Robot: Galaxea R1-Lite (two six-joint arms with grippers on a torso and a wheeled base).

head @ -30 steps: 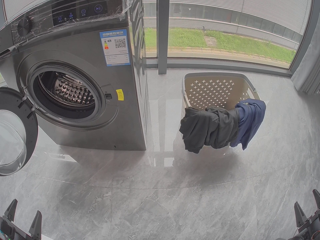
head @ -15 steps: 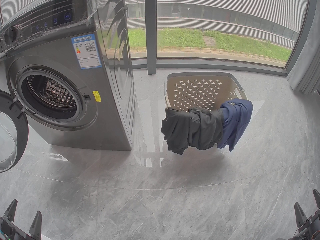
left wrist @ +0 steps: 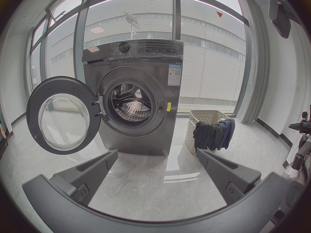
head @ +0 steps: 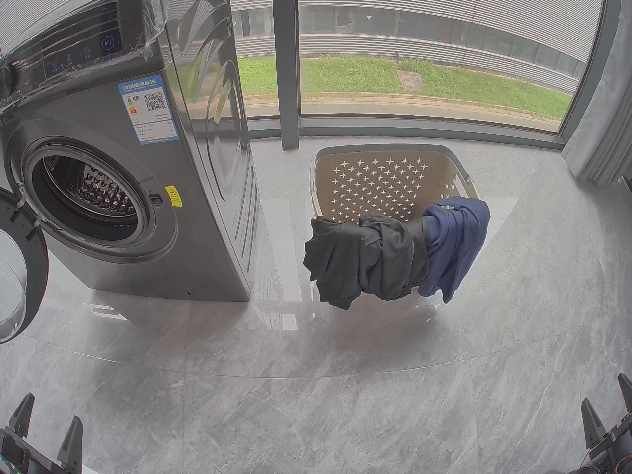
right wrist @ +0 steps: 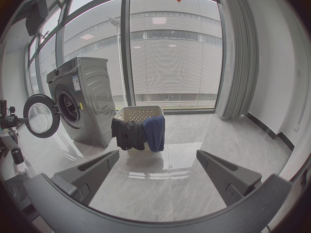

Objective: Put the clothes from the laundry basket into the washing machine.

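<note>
Washer [head: 131,166] stands at the left on a grey tiled floor [head: 329,396]. Its round door [head: 20,264] hangs open at the left edge, with the perforated drum [head: 92,192] exposed. Clear film [head: 79,41] covers the control panel. Basket [head: 388,172] stands to the right of the washer, apart from it, before the window [head: 428,47]. Two garments are draped over the basket's near rim and hang outside it: black garment [head: 365,258] on the left, blue garment [head: 454,238] on the right, touching each other. Curtain [head: 602,120] at far right. Left gripper [head: 50,411] sits in the near left corner and right gripper [head: 604,393] in the near right corner, both with fingers spread, holding nothing, well apart from the basket
</note>
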